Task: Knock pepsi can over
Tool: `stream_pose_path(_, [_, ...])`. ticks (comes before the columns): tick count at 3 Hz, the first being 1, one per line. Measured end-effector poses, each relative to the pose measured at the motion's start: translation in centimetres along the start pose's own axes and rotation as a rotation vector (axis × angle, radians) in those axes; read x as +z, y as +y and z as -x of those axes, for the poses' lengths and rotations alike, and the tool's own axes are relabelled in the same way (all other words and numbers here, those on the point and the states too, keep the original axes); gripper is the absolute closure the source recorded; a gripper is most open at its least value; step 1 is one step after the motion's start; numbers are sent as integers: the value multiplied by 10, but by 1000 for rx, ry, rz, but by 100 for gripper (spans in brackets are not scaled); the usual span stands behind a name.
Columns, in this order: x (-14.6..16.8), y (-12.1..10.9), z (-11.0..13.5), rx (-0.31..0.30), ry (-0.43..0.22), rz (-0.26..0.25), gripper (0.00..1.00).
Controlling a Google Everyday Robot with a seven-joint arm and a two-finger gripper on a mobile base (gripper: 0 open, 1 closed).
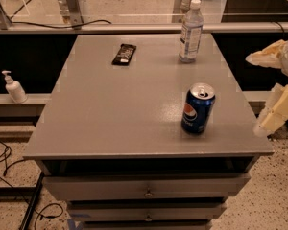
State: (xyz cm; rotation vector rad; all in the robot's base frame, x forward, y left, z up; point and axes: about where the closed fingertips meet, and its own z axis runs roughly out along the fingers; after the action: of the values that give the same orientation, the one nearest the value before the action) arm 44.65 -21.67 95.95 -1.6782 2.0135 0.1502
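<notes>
- Can (198, 108) stands upright on the table (110, 114), in the front-right part, silver top up, logo facing the cam. Not knocked yet.
- Gripper (253, 95) hangs to the right of the can, out past the table edge, apart from it; no contact.
- Jaws wide apart, nothing between them. One pale finger (269, 56) sits higher in view than the can top, the other lower, approx level w/ the can base.
- Bottle (190, 31) stands upright well behind the can, near the far edge. Dark packet (124, 54) lies behind and left of the can.
- Pump bottle (13, 86) is far left of the can, off the table on a ledge.
- Step in hand, by the look of it: approach. Gripper is staged beside the can w/ nothing between them.
- Next move prob. calls for a sideways sweep from the right into the can, striking the upper half of its wall so it tips instead of sliding.
- Risk: a low hit may only shove it along. The can is close to the front edge, so it could roll off once down. The bottle is far enough behind the can that it shouldn't get hit.
</notes>
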Motion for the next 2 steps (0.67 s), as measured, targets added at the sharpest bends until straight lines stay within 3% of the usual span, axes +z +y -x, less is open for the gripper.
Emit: stream_pose_path(2, [41, 0, -25, -26, -354, 86, 0])
